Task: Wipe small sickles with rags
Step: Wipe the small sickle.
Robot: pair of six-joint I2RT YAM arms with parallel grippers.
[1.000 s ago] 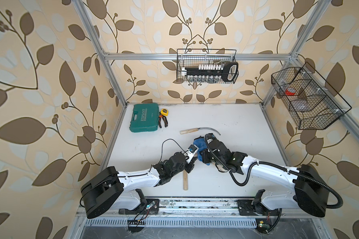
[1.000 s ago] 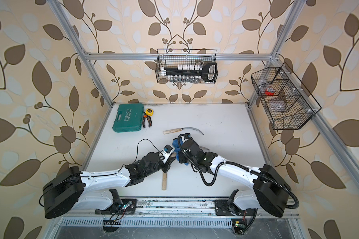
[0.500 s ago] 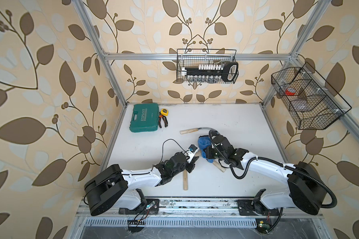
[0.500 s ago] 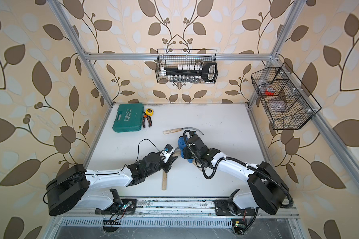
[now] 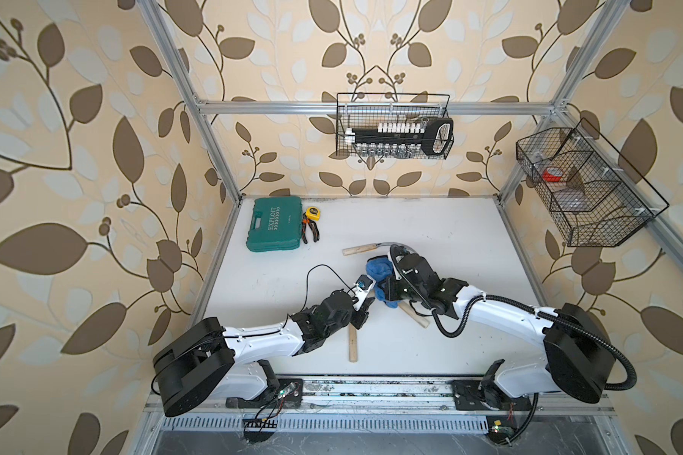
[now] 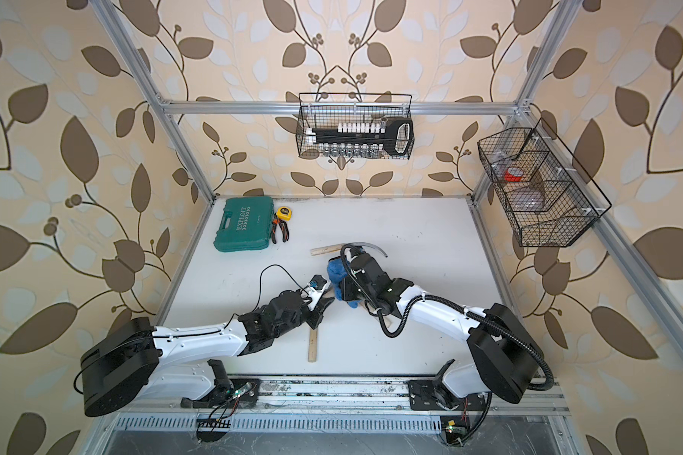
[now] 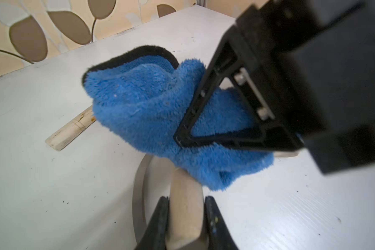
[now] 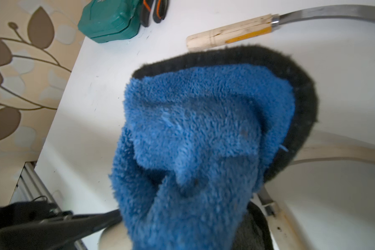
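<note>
My left gripper (image 7: 186, 200) is shut on the pale wooden handle (image 7: 185, 218) of a small sickle, low over the table's middle in both top views (image 5: 365, 306). The blue rag (image 5: 376, 268) with its dark trim hangs bunched from my right gripper (image 5: 385, 293), which is shut on it. The rag (image 7: 143, 104) drapes over the far end of the held handle, hiding that sickle's blade. Another sickle (image 5: 359, 250) lies behind the rag, its curved blade (image 8: 333, 13) bare. Two more wooden handles (image 5: 353, 342) (image 5: 414, 316) lie on the table near the grippers.
A green tool case (image 5: 277, 230), orange-handled pliers (image 5: 311, 232) and a yellow tape measure (image 5: 313, 212) sit at the back left. Wire baskets hang on the back wall (image 5: 395, 130) and the right wall (image 5: 580, 189). A metal rail (image 5: 371, 390) runs along the front edge.
My right arm has swung a little toward the back, carrying the rag over the held sickle. The left gripper has barely moved and keeps its grip on the handle.
</note>
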